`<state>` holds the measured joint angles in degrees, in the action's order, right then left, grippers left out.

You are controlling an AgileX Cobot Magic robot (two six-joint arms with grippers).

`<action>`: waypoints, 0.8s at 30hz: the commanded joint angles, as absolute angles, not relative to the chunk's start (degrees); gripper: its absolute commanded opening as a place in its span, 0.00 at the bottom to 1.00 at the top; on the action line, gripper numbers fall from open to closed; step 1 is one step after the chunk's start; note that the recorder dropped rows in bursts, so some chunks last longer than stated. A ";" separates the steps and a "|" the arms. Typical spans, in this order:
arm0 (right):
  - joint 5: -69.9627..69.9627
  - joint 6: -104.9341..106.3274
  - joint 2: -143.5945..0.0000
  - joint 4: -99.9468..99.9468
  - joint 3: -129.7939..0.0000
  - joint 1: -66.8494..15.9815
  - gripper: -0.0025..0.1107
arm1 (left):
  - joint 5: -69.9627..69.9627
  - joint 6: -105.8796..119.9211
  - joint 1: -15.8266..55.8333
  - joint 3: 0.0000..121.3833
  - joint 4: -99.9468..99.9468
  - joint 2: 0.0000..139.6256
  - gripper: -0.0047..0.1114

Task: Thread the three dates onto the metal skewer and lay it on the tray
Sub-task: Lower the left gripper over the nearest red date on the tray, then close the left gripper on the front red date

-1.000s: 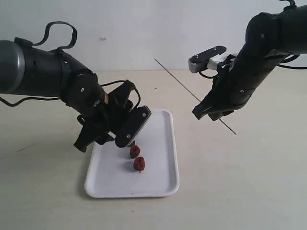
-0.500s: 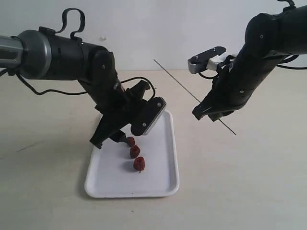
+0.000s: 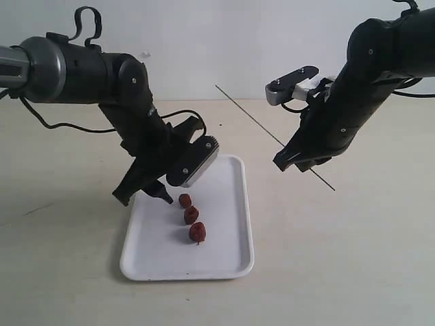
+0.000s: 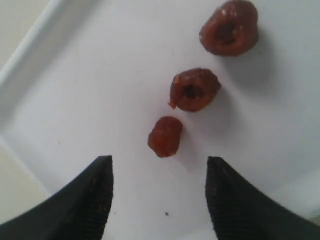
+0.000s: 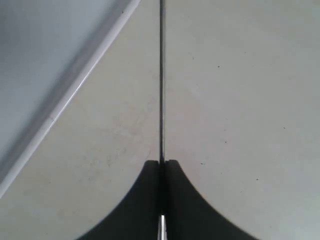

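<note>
The three dates point(image 4: 194, 90) are small and wrinkled, and they look light, soft and perhaps a little sticky. Expect them to squash or roll if you pinch hard, so take each one gently across its sides and leave its hollow end free for the rod. They lie in a short row on the tray point(image 3: 224, 265), just apart from one another. The nearest date point(image 4: 165, 136) sits just ahead of your left gripper point(image 4: 159, 170), roughly centred between its jaws, which are spread, empty and not touching it. The skewer point(image 3: 248, 112) is thin and stiff, probably slick, and likely to wobble along its free length. Your right gripper point(image 3: 299, 161) is clamped on it nearer one end and holds it slanted in the air beside the tray, well apart from the dates. The long end points away from that gripper over the table point(image 3: 353, 258).
</note>
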<state>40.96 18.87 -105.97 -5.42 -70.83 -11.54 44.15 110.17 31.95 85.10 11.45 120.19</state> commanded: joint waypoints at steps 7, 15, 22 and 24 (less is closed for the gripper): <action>40.34 19.42 -105.98 -5.68 -71.29 -11.21 0.02 | 41.09 116.09 31.92 85.43 11.13 123.61 0.56; 40.15 19.42 -105.98 -5.68 -71.29 -11.21 0.02 | 39.84 117.38 31.92 85.43 11.52 123.96 0.56; 40.15 19.42 -105.98 -5.68 -71.29 -11.21 0.02 | 38.67 118.39 31.92 85.43 11.52 126.03 0.56; 40.11 19.42 -105.98 -5.68 -71.29 -11.21 0.02 | 37.79 118.39 31.92 85.43 11.52 126.30 0.52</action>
<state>40.73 18.87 -105.97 -5.42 -70.83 -11.54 38.99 118.02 31.95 85.26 11.43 125.25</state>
